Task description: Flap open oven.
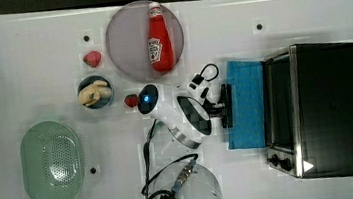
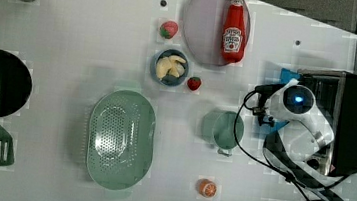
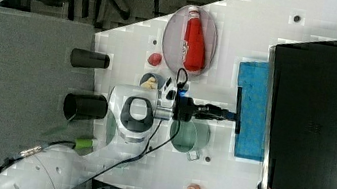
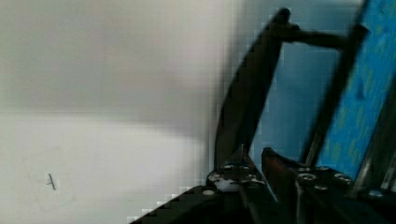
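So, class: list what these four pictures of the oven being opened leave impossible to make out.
- Oven interior: in the top view the housing roof covers it; in the left view the arm blocks it.
- Knob markings: too small in the top view.
- Tool contact with the door handle: too small in the right view; blurred in the wrist view.
- Contents of the blue bowl: pale pieces, too small to identify.

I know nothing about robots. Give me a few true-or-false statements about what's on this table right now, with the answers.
1. The oven door is folded down. True.
2. The ketchup bottle stands upright. False: it lies on the plate.
3. The end effector is at the door's handle. True.
4. The green colander holds an orange. False: nothing lies in it.
5. The small bowl holds pale food. True.
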